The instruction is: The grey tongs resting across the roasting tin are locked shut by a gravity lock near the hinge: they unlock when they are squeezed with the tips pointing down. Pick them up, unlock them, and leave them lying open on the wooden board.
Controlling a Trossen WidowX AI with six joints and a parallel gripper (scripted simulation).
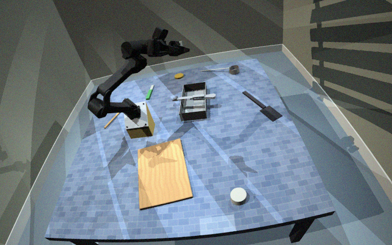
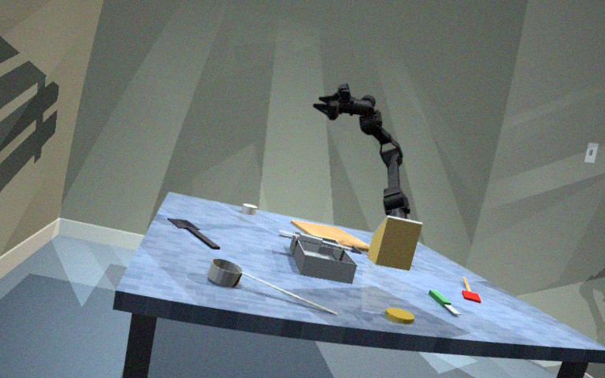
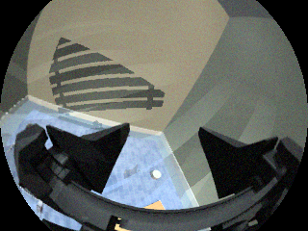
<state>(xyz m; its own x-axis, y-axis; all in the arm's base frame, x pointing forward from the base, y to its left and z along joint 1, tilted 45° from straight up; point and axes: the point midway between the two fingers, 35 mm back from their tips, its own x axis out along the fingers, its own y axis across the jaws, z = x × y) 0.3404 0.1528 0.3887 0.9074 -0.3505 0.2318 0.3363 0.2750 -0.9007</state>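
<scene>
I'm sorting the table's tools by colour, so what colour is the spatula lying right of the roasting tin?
Black, blade and handle alike; the spatula shows best in the top view.
</scene>
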